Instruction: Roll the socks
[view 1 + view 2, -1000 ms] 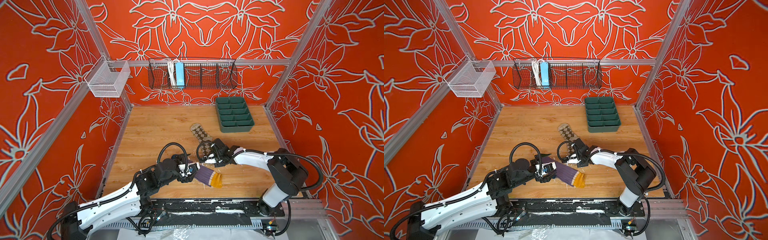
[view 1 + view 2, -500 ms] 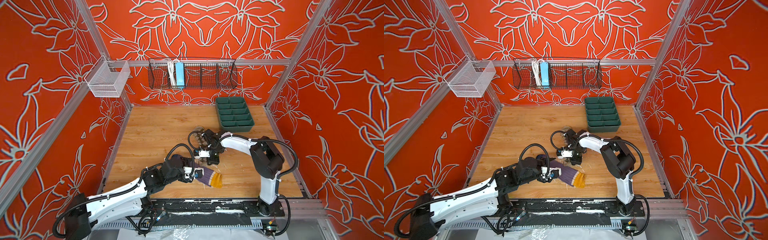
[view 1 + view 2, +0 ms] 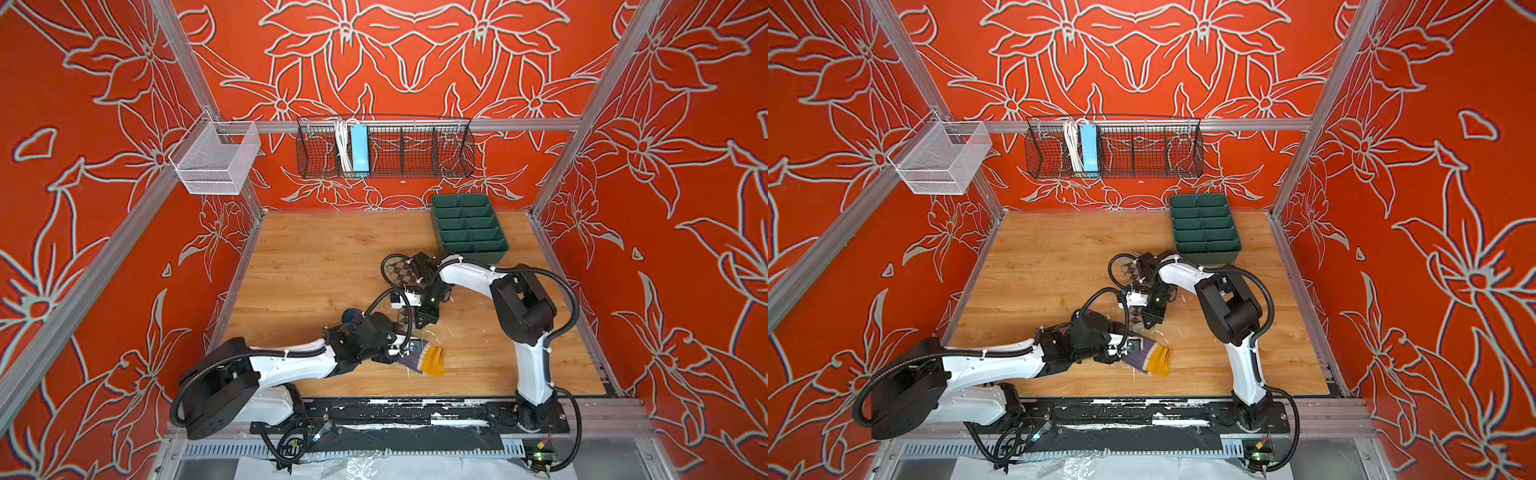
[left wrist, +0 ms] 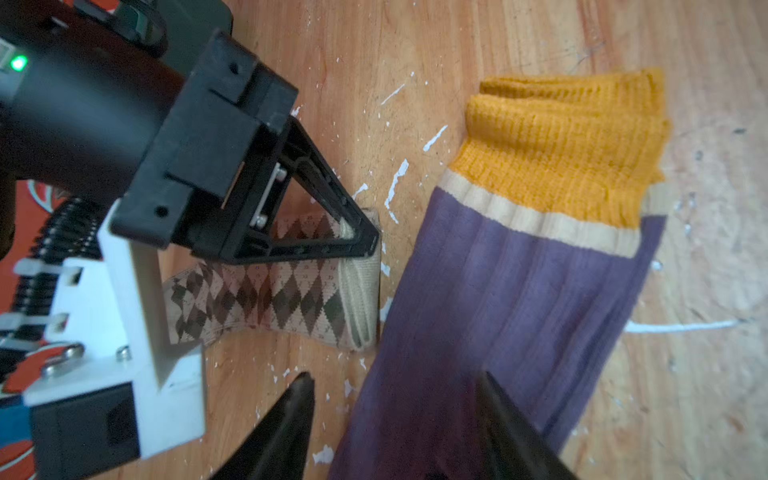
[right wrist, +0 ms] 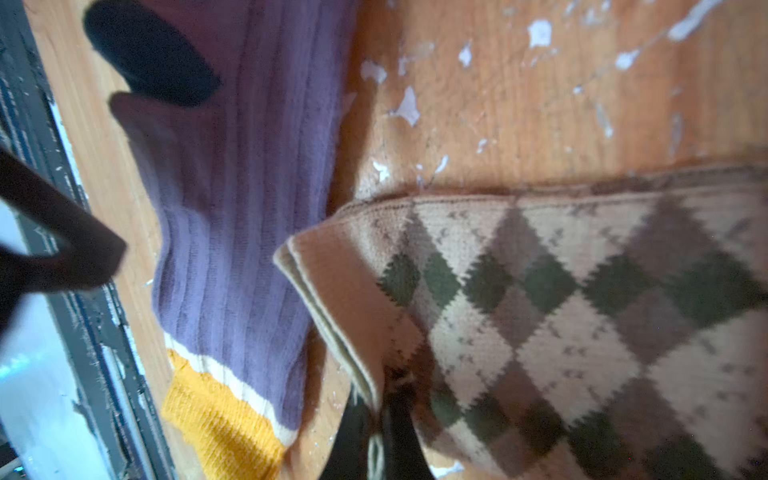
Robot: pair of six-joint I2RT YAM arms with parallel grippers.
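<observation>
The ribbed purple sock (image 4: 519, 291) with its mustard cuff (image 3: 433, 360) lies flat near the table's front, its navy toe (image 3: 351, 316) showing behind my left wrist. My left gripper (image 4: 395, 377) is open, one finger on the wood beside the sock and one over its leg. The beige argyle sock (image 5: 582, 311) stretches toward the back (image 3: 398, 270), its cuff beside the purple sock. My right gripper (image 5: 380, 399) is shut on that cuff's edge. In both top views the left gripper (image 3: 1129, 347) sits at the purple sock and the right gripper (image 3: 1148, 322) just behind it.
A green divided tray (image 3: 469, 224) stands at the back right. A black wire basket (image 3: 384, 147) and a white mesh basket (image 3: 214, 160) hang on the walls. White flecks litter the wooden table (image 3: 316, 270). The black rail (image 3: 395, 409) runs along the front edge.
My left gripper has slid right along the purple sock toward the cuff, its jaws narrowing. The right arm's elbow has swung up and back, its forearm now over the argyle sock.
</observation>
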